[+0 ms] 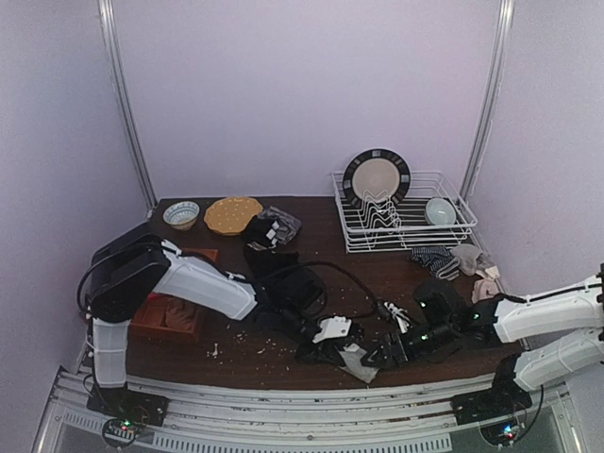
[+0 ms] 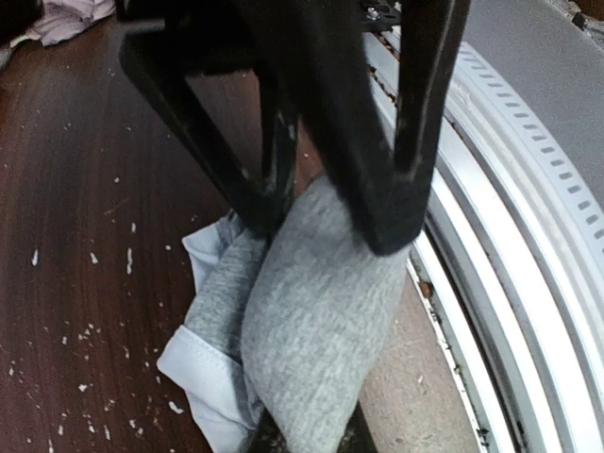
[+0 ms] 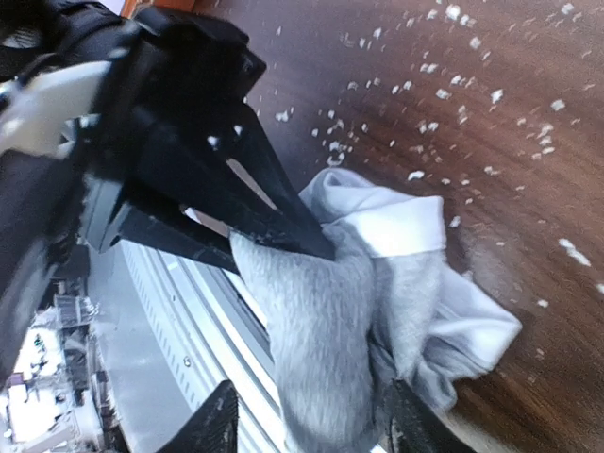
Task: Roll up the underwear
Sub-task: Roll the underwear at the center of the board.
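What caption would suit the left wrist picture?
Left gripper pinching light grey underwear at the near edge of the crumb-strewn table.

The left arm [image 1: 203, 288] rises from its base, folds at the elbow and reaches low towards the middle of the near edge, wrist pitched down. The left gripper [image 2: 326, 226] has its two black fingers pinched together on a fold of the grey underwear [image 2: 311, 330]. The right arm [image 1: 543, 319] stretches in low from the right, its wrist close to the other. The right gripper [image 3: 310, 427] has its fingers spread apart on either side of the same cloth; whether either one touches it is hard to tell.
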`<move>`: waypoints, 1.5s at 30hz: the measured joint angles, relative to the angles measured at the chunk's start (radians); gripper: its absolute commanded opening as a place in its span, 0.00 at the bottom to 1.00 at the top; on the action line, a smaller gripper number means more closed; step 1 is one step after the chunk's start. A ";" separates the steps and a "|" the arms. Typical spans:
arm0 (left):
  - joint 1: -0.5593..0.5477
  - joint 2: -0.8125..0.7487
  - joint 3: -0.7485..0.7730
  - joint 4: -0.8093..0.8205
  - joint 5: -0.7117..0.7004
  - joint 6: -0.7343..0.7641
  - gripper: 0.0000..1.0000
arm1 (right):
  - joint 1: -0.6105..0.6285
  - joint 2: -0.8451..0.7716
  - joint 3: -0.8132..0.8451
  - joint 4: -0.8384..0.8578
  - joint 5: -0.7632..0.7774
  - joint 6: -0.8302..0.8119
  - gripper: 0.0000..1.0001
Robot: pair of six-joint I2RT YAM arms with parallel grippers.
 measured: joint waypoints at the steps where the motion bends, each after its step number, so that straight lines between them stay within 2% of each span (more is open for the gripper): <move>1: 0.003 0.003 0.009 -0.023 0.012 -0.010 0.00 | 0.010 -0.039 -0.003 -0.023 0.035 -0.002 0.54; 5: 0.014 0.030 0.074 -0.127 0.058 -0.041 0.00 | 0.080 -0.172 0.000 -0.116 0.180 -0.023 0.55; 9: 0.031 0.072 0.153 -0.230 0.114 -0.079 0.00 | 0.182 -0.233 0.022 -0.203 0.330 -0.056 0.56; 14: 0.068 0.134 0.235 -0.324 0.219 -0.154 0.00 | 0.309 -0.238 0.041 -0.246 0.506 -0.110 0.55; 20: 0.092 0.214 0.349 -0.459 0.319 -0.212 0.00 | 0.340 -0.137 0.084 -0.257 0.626 -0.164 0.55; 24: 0.098 0.254 0.412 -0.538 0.354 -0.227 0.00 | 0.340 -0.035 0.132 -0.251 0.672 -0.181 0.47; 27: 0.101 0.262 0.425 -0.567 0.362 -0.234 0.00 | 0.339 0.022 0.151 -0.247 0.687 -0.176 0.32; 30: 0.101 0.263 0.429 -0.581 0.361 -0.242 0.17 | 0.339 0.051 0.151 -0.232 0.687 -0.143 0.18; 32: 0.102 0.263 0.428 -0.586 0.359 -0.255 0.40 | 0.338 0.053 0.142 -0.214 0.685 -0.114 0.13; 34: 0.103 0.259 0.422 -0.581 0.363 -0.278 0.58 | 0.338 0.054 0.129 -0.188 0.681 -0.088 0.11; 36: 0.103 0.236 0.403 -0.571 0.369 -0.304 0.69 | 0.338 0.058 0.119 -0.169 0.679 -0.064 0.10; 37: 0.103 0.218 0.389 -0.565 0.356 -0.319 0.80 | 0.338 0.061 0.116 -0.156 0.678 -0.053 0.10; 39: 0.100 0.177 0.358 -0.544 0.312 -0.346 0.92 | 0.338 0.071 0.114 -0.133 0.678 -0.031 0.10; 41: 0.100 0.137 0.327 -0.523 0.253 -0.381 0.97 | 0.338 0.077 0.112 -0.120 0.678 -0.019 0.10; 45: 0.109 0.076 0.270 -0.474 0.080 -0.453 0.98 | 0.326 0.083 0.104 -0.094 0.667 0.008 0.10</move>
